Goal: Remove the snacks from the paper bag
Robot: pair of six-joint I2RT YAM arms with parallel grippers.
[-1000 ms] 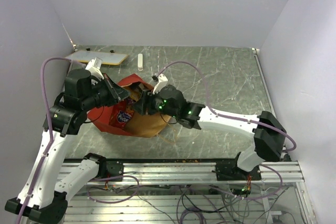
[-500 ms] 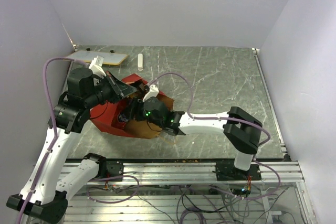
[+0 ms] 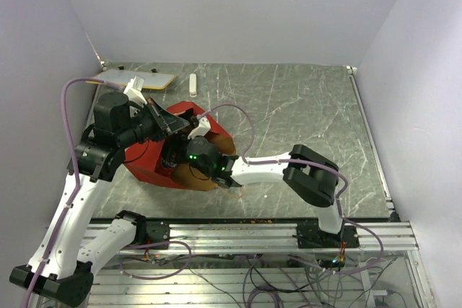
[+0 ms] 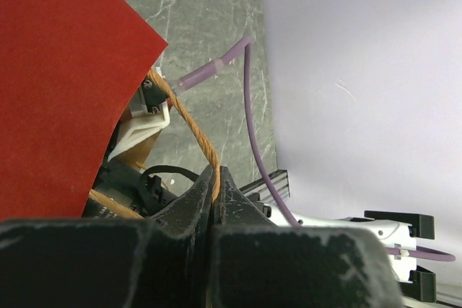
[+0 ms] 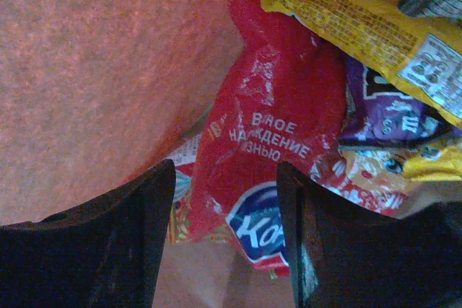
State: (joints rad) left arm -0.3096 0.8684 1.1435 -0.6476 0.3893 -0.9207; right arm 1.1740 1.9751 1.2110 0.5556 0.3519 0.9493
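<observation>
Grasp step: left gripper [image 4: 215, 178] pinches tan string handle [image 4: 191, 124] of tall red paper bag [image 3: 148, 171]; right gripper [image 5: 225, 178], spread inside, straddles large shiny red snack packet [image 5: 281, 128]; next move likely needs closing, then withdrawal.

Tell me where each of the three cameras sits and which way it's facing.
Top external: fixed above and behind the arms, looking down on the table; both arms show, left gripper at the mouth of the paper bag, right gripper reaching inside.
Left wrist: on the left arm, looking along its shut fingers, which pinch the string handle.
Right wrist: on the right arm inside the bag, looking past its open fingers at the red packet, yellow packet and purple packet.
Shared: top and left wrist both show the bag's red outside.
</observation>
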